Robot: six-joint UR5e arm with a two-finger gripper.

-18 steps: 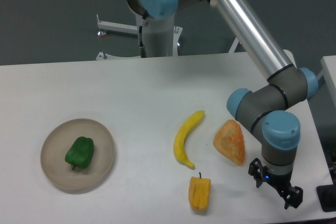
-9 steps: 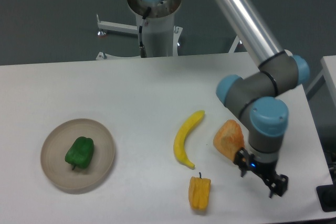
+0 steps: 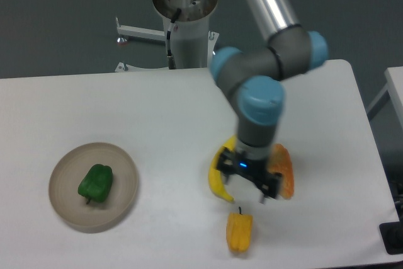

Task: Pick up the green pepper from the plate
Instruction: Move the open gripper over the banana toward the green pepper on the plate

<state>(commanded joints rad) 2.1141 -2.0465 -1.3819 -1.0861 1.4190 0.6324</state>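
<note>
The green pepper point(image 3: 96, 183) lies on the beige plate point(image 3: 128, 184) at the table's left front, stem toward the front. My gripper point(image 3: 247, 190) hangs well to its right, over the back part of the banana, its two dark fingers spread open with nothing between them. A wide stretch of white table separates it from the plate.
A yellow banana point(image 3: 220, 174) lies partly under the gripper. An orange wedge-shaped item point(image 3: 284, 169) sits just right of the gripper. A yellow-orange pepper point(image 3: 239, 230) lies near the front edge below it. The arm's base point(image 3: 187, 29) stands at the back.
The arm has swung left from the table's right front corner, carrying the open gripper across the orange wedge to above the banana. The objects on the table have not moved.
</note>
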